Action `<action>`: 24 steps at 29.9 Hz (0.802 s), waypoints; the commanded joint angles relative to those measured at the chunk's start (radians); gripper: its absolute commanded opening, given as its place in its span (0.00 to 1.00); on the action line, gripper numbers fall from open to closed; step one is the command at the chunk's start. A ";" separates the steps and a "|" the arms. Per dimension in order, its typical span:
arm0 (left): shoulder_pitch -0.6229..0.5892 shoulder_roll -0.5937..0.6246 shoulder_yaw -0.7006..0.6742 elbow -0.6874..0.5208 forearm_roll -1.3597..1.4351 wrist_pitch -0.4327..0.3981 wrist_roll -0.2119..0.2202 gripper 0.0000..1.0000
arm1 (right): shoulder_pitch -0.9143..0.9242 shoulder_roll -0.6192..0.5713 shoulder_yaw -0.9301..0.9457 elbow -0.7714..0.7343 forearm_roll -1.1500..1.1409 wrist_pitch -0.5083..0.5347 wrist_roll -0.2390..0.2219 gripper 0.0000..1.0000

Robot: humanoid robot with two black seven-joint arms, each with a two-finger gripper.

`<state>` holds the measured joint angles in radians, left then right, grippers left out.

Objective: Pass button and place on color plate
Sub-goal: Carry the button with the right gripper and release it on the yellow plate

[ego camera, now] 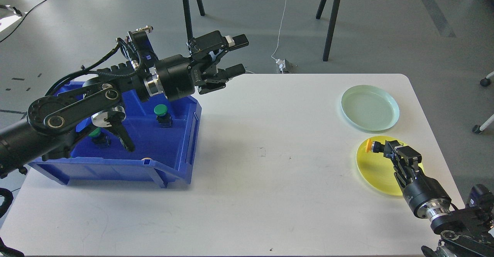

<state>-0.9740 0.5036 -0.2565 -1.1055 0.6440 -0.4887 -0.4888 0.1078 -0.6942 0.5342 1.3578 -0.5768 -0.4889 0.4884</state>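
A yellow-capped button (369,145) with a black body is held in my right gripper (386,150), which is shut on it just over the far left part of the yellow plate (376,172). I cannot tell whether the button touches the plate. A pale green plate (369,108) lies empty behind the yellow one. My left gripper (238,56) is open and empty, raised above the table's back edge, just right of the blue bin (170,168). Two green-capped buttons (161,111) (95,133) stand in the bin.
The blue bin sits at the table's left, partly covered by my left arm. A small pale object (146,159) shows at the bin's front rim. The white table (270,164) lies between bin and plates. Stand legs (332,21) and cables are on the floor behind.
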 commanded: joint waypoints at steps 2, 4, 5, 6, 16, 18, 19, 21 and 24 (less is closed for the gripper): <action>0.000 0.000 -0.001 0.001 0.000 0.000 0.000 0.99 | -0.005 0.024 0.070 -0.091 -0.017 0.000 0.000 0.01; 0.000 0.000 -0.001 0.001 0.000 0.000 0.000 0.99 | -0.007 0.025 0.096 -0.091 -0.018 0.000 0.000 0.01; 0.000 0.000 -0.001 0.001 0.000 0.000 0.000 0.99 | -0.007 0.025 0.104 -0.094 -0.020 0.000 0.000 0.01; 0.000 0.000 -0.001 0.001 0.000 0.000 0.000 0.99 | -0.007 0.030 0.110 -0.097 -0.020 0.000 0.000 0.01; 0.000 0.000 -0.001 0.003 -0.001 0.000 0.000 0.99 | -0.005 0.083 0.096 -0.246 -0.015 0.000 0.000 0.19; 0.000 0.000 -0.001 0.003 -0.001 0.000 0.000 0.99 | -0.002 0.099 0.092 -0.243 -0.015 0.000 0.000 0.31; 0.000 0.000 -0.001 0.003 0.000 0.000 0.000 0.99 | -0.002 0.102 0.090 -0.243 -0.015 0.000 0.000 0.39; 0.000 0.000 -0.001 0.003 0.000 0.000 0.000 0.99 | -0.005 0.105 0.089 -0.241 -0.015 0.000 0.000 0.45; 0.000 0.000 -0.001 0.003 0.000 0.000 0.000 0.99 | -0.007 0.111 0.089 -0.238 -0.015 0.000 0.000 0.51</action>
<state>-0.9740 0.5031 -0.2578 -1.1029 0.6435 -0.4887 -0.4887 0.1033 -0.5904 0.6236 1.1160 -0.5917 -0.4886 0.4887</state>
